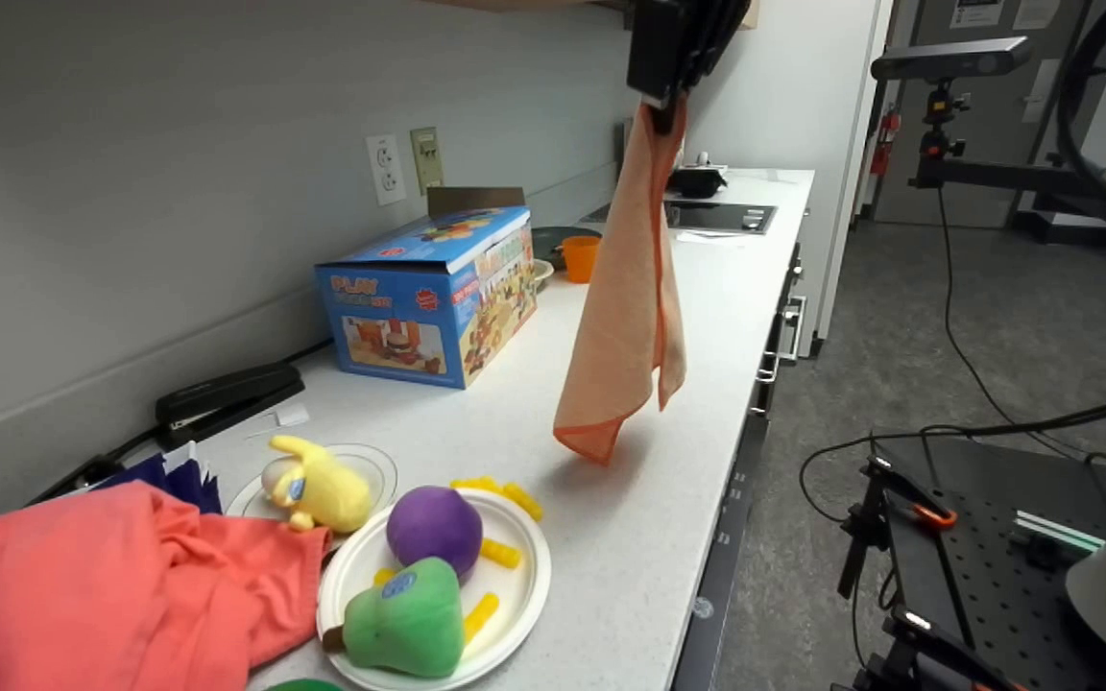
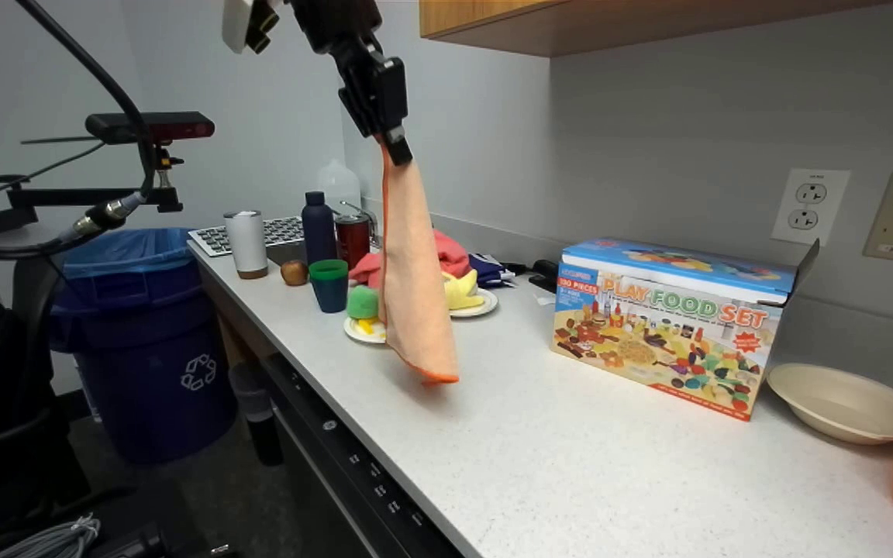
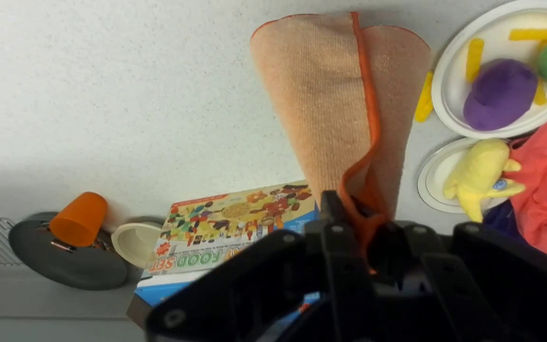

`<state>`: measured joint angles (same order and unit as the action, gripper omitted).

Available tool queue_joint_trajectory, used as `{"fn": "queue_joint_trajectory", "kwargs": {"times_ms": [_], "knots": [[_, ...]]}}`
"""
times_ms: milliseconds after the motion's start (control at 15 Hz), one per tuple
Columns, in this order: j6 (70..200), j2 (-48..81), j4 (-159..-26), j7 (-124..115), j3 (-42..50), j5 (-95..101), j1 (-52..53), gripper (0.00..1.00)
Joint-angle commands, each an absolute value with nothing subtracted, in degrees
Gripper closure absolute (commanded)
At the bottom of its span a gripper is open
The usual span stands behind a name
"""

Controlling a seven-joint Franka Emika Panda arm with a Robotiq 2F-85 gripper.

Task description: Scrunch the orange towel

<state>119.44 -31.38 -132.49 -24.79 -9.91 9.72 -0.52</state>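
Note:
The orange towel (image 1: 622,288) is a thin peach cloth with a darker orange hem. It hangs down in loose folds from my gripper (image 1: 665,113) above the white counter (image 1: 515,422). Its lower corner is just over the counter, with a shadow beneath. It also hangs in an exterior view (image 2: 415,279) below the gripper (image 2: 394,146). In the wrist view the towel (image 3: 318,95) runs away from the fingers and spreads out below them. The gripper (image 3: 356,216) there is shut on its pinched upper end. The part between the fingers is mostly hidden.
A play food box (image 2: 656,333) stands by the wall. A white plate (image 1: 539,585) with plush toys, a small plate with a yellow plush (image 1: 327,489) and a red-coral cloth (image 1: 121,595) lie nearby. An orange cup (image 3: 80,219) and a bowl (image 3: 136,242) stand beyond the box. A cabinet (image 2: 485,27) hangs above.

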Motion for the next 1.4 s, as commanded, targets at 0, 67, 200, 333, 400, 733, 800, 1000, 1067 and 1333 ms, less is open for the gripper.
{"fn": "queue_joint_trajectory", "kwargs": {"times_ms": [0,67,200,333,400,733,800,1000,1067,1333], "knots": [[121.3,-28.2,-134.7,-26.8,-11.4,13.9,-3.1,0.99],[123.0,-27.0,-135.9,-27.8,-11.7,15.7,-3.6,0.99],[126.5,-24.3,-137.8,-30.1,-12.0,19.0,-4.2,0.99],[130.1,-21.5,-139.0,-33.9,-12.8,23.4,-5.3,0.99],[131.4,-20.2,-139.5,-35.9,-13.0,25.6,-5.9,0.99],[134.7,-14.9,-140.0,-48.5,-12.7,38.2,-7.2,0.99],[134.7,-14.2,-139.7,-50.9,-12.3,40.4,-7.0,0.99],[134.3,-12.8,-138.9,-58.6,-11.9,48.2,-6.1,0.99],[134.2,-12.5,-138.7,-61.1,-11.7,51.1,-5.8,0.99],[133.0,-11.7,-138.8,-70.9,-11.2,64.9,-4.5,0.99]]}}
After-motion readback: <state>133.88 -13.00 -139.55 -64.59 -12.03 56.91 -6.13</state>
